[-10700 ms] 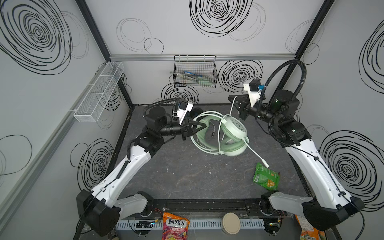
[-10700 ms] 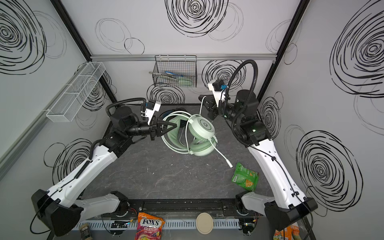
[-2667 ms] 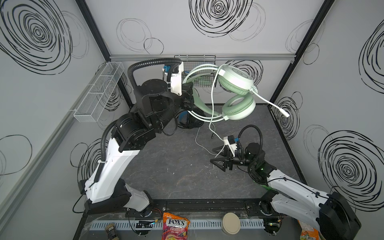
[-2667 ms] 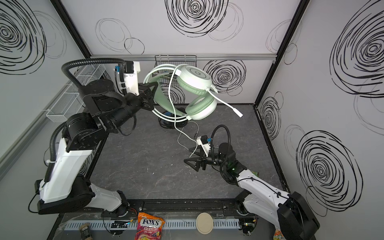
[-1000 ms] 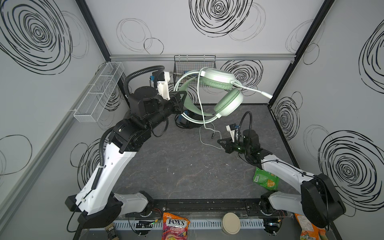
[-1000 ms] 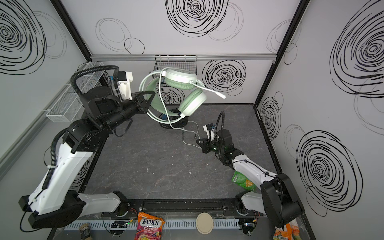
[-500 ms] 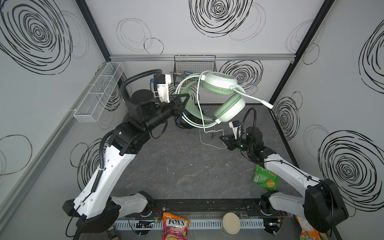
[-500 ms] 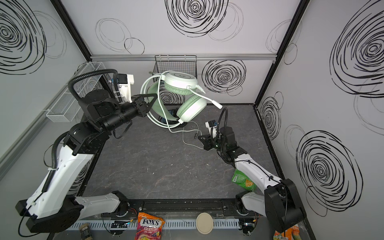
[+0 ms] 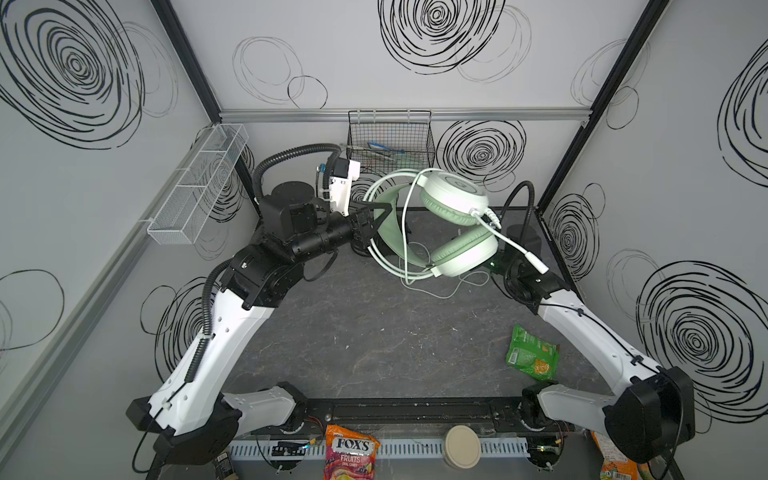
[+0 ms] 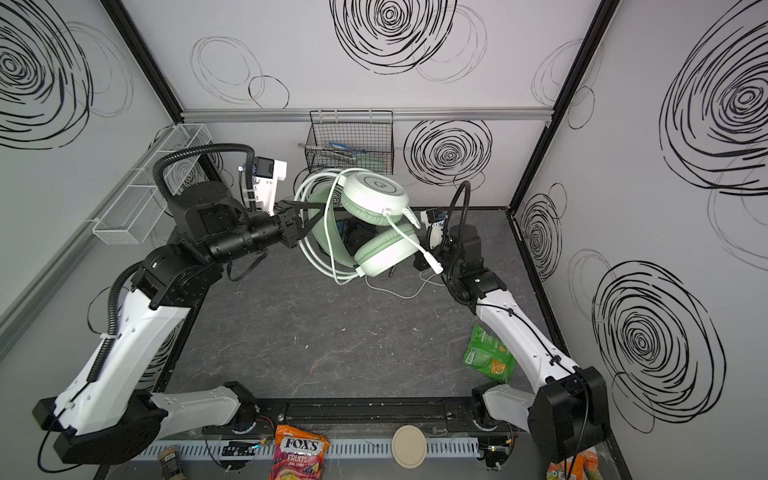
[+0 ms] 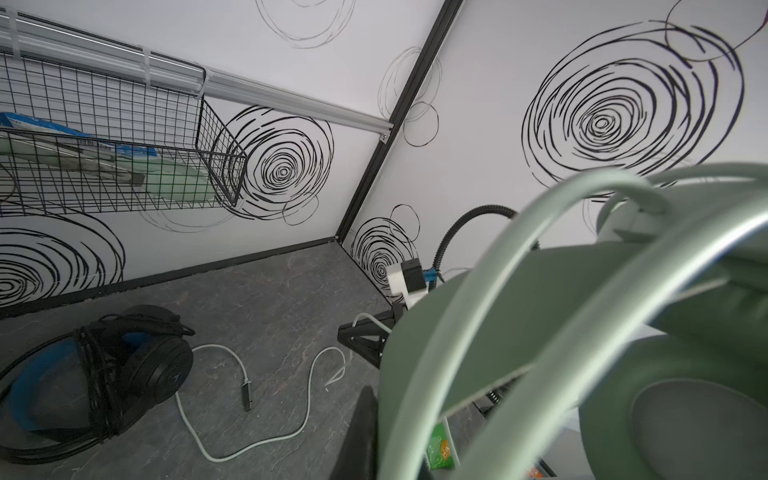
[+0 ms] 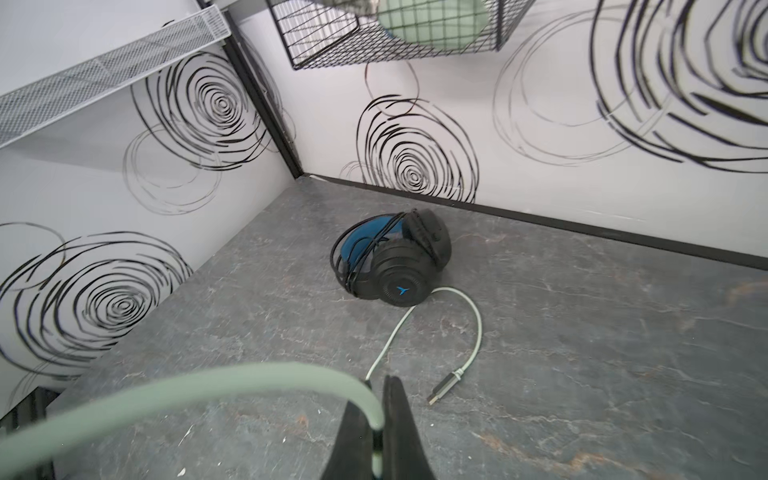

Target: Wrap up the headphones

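1. In both top views the left hand (image 9: 383, 212) is clamped tight on the green headband of the mint-green headset (image 9: 453, 195), holding it in the air above the back of the desk (image 9: 374, 340).
2. The headset hangs with its two ear cups toward the right arm, one above the other. Its white microphone stalk (image 9: 515, 249) juts out over that arm.
3. The pale cable (image 9: 409, 208) crosses the headband in loops, then drops to the desk and lies there in slack curves.
4. The right hand (image 12: 376, 411) sits low near the desk, close under the lower ear cup. In the right wrist view its jaws are pinched together on the pale cable, which passes between them.
5. The cable's free end, with its plug (image 12: 444, 386), lies on the desk just ahead of the right hand.
6. The black headset (image 12: 399, 266) lies on the desk near the back wall, its black cable wound around the blue headband. A curve of the pale cable runs just beside its ear cup.
7. A green snack packet (image 9: 532, 353) lies on the desk beside the right arm, well apart from both headsets.
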`<state>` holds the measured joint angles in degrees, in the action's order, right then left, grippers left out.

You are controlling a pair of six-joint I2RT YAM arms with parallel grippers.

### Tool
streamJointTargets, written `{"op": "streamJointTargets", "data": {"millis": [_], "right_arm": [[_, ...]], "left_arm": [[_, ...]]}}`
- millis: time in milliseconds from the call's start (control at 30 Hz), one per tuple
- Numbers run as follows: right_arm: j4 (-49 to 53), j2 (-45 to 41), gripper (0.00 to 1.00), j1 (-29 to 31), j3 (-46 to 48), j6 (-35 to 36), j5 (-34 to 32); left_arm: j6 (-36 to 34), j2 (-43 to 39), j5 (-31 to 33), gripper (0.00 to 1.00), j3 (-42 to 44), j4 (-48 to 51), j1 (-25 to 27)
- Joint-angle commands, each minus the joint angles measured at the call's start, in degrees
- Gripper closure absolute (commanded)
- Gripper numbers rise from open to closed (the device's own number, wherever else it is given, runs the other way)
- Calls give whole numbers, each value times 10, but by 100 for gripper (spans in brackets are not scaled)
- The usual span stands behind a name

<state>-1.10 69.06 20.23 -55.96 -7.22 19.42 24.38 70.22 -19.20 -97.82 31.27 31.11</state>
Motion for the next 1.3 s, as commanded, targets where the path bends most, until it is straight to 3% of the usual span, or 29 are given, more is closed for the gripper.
{"op": "streamJointTargets", "data": {"millis": [0,433,933,1067,1267], "right_arm": [[39,1,100,-15,-44,-3,-38],[113,-7,100,-56,-117,-61,-146],[126,8,100,-70,-131,-59,-174],[83,-19,100,-66,-128,-30,-108],[-2,-79,100,-39,-95,42,-35]], "left_arm": [[-20,-26,-9,100,12,-27,2],[-40,-25,-47,100,25,-49,3],[-57,-26,-118,100,25,-74,11],[-85,-14,-120,100,8,-34,13],[-180,18,-54,100,-29,86,50]]}}
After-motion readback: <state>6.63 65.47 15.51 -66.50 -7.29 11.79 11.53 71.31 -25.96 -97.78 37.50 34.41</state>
